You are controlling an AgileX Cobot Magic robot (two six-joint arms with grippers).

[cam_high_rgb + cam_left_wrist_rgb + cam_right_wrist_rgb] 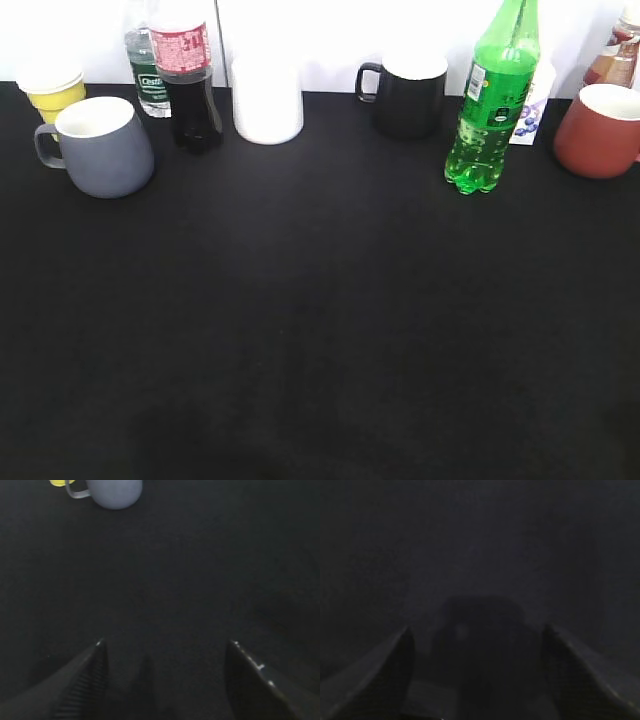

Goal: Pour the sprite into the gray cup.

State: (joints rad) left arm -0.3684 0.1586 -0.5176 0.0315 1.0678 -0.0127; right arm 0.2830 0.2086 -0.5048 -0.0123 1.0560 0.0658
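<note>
The sprite (490,110), a tall bright-green bottle, stands upright at the back right of the black table. The gray cup (100,147), white inside with its handle to the left, stands at the back left. It also shows at the top of the left wrist view (116,491). Neither gripper shows in the exterior view. My left gripper (165,652) is open and empty over bare black cloth, well short of the cup. My right gripper (476,637) is open and empty over dark cloth; the bottle is out of its view.
Along the back stand a yellow cup (55,95), a small clear bottle (145,70), a dark cola bottle (188,80), a white cylinder (267,100), a black mug (405,95), a small carton (532,105) and a reddish-brown mug (600,130).
</note>
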